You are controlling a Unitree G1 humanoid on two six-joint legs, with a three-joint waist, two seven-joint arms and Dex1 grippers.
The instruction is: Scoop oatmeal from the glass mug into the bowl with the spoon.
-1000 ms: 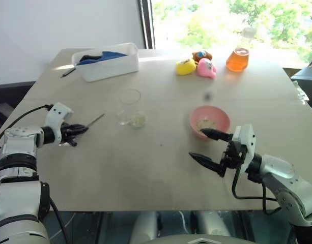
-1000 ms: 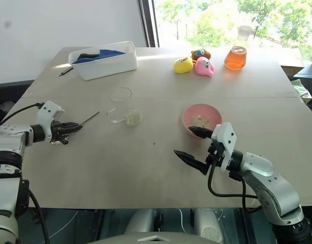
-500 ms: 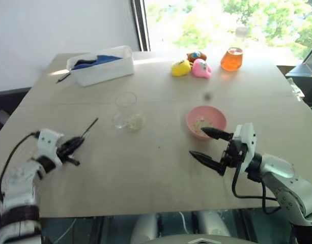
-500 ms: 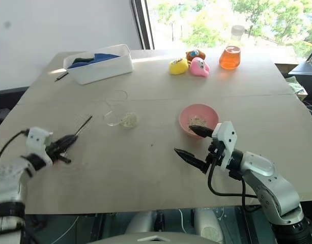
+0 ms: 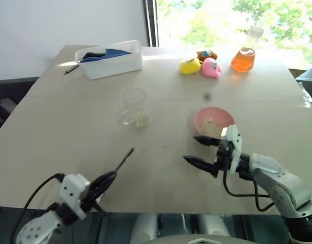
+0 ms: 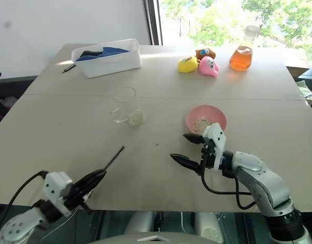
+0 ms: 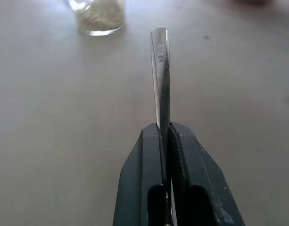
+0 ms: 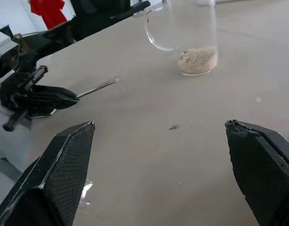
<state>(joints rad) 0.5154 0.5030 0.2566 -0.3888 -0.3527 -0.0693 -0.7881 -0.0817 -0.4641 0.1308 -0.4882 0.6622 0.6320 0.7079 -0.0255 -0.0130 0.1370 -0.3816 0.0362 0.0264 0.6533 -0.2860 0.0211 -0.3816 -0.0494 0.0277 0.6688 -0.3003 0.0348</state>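
holding the spoon (image 7: 160, 70) by its handle near the desk's (image 5: 69, 127) front edge, the left tool (image 5: 102, 183) should carry it handle end first to the right tool (image 5: 199, 150), which comes to take it between mug and bowl (image 5: 214, 120).

Bare table (image 5: 69, 127) between glass mug (image 5: 134, 108) and bowl (image 5: 214, 121), no obstacles.

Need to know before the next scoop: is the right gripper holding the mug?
No. The right gripper stands open and empty in front of the bowl, while the mug stands apart, untouched.
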